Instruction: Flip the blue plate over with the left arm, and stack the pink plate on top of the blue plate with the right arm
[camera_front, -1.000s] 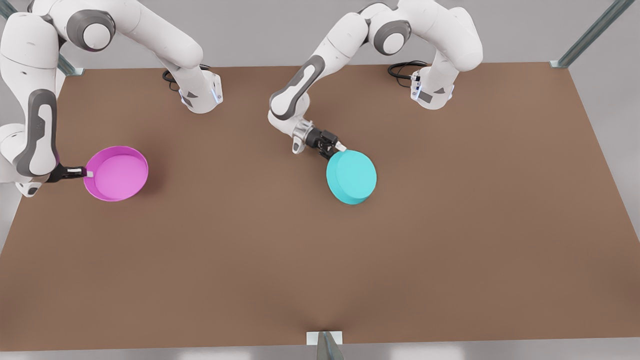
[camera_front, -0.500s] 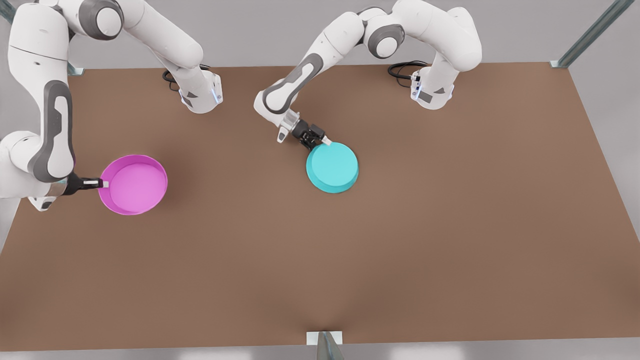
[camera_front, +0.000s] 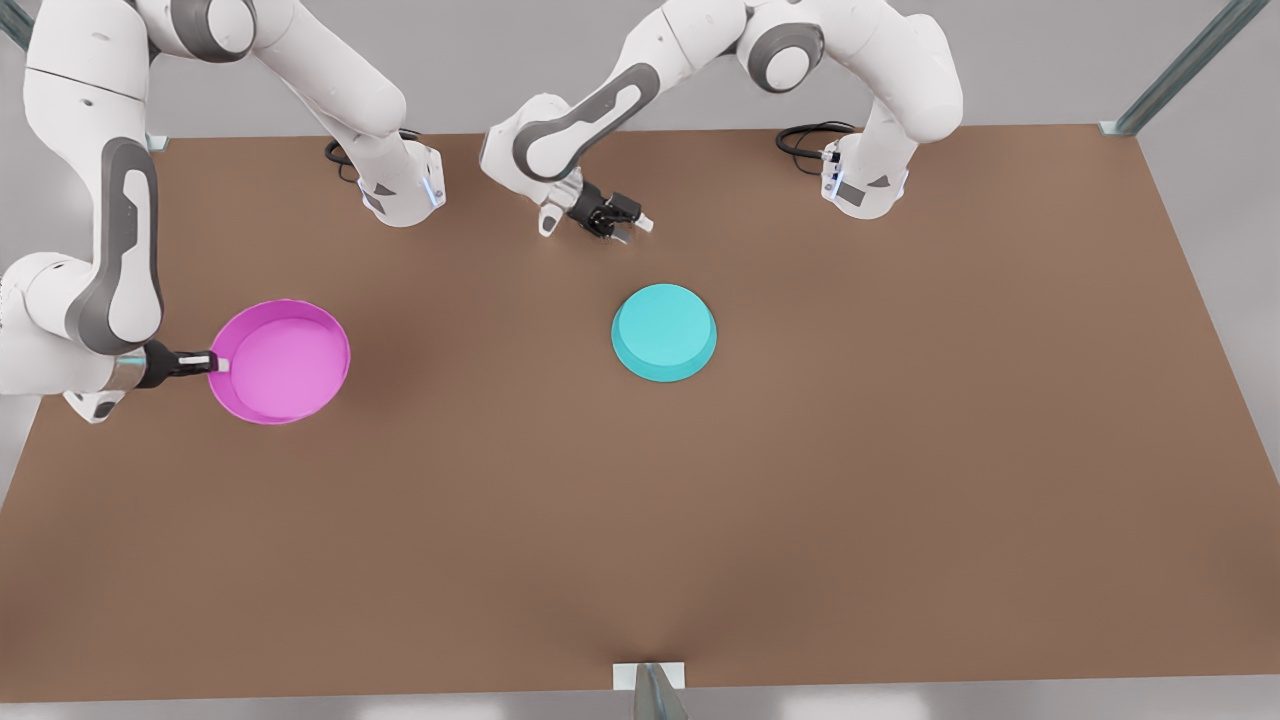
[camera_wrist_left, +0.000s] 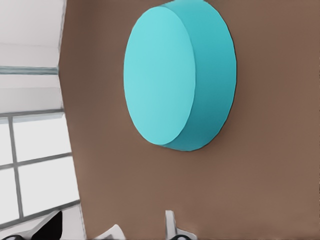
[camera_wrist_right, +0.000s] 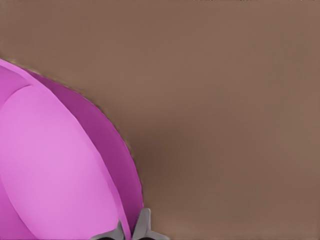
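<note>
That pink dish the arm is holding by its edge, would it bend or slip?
The pink plate probably stays stiff: its rim looks evenly round though the right gripper pinches one edge. Its glossy surface suggests it may slip. Held from one side, it would likely droop if the grip loosened.

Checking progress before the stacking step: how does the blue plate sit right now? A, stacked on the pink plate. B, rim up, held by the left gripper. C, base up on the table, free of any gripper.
C: the blue plate lies base up on the table, with the left gripper open and apart from it.
</note>
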